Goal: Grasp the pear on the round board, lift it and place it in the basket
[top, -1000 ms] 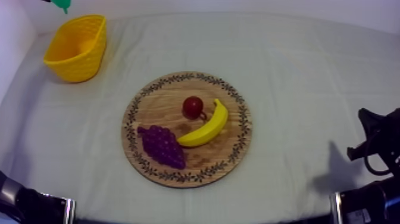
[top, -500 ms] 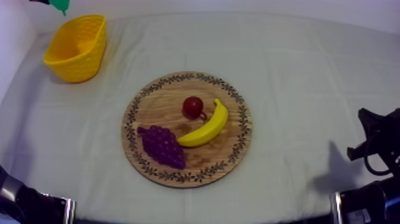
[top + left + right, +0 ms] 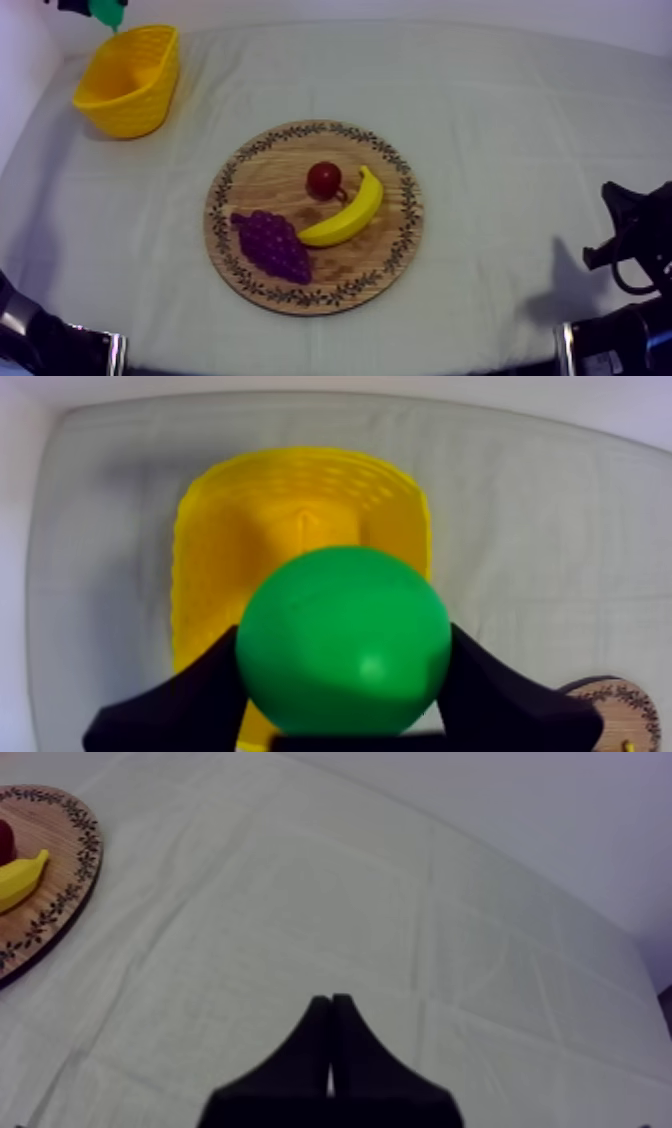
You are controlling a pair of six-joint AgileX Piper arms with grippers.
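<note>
My left gripper [image 3: 343,676] is shut on the green pear [image 3: 343,640], and holds it above the yellow basket [image 3: 215,556]. In the top view the pear [image 3: 106,12] shows as a green tip at the upper left, just above the basket [image 3: 125,85]. The round wooden board [image 3: 260,170] lies in the middle of the table. At the table's right edge my right gripper [image 3: 617,215] hovers well above the cloth. Its fingers lie together as a narrow wedge [image 3: 331,1042] over bare cloth.
On the board lie a small red fruit [image 3: 323,180], a banana [image 3: 345,212] and a bunch of purple grapes [image 3: 272,243]. The board's rim [image 3: 70,892] and the banana's tip [image 3: 20,877] lie well away from my right gripper. The basket stands near the table's far left corner.
The pear's green tip has moved slightly down and to the right, closer to the basket's rim. My right arm has stayed still.
</note>
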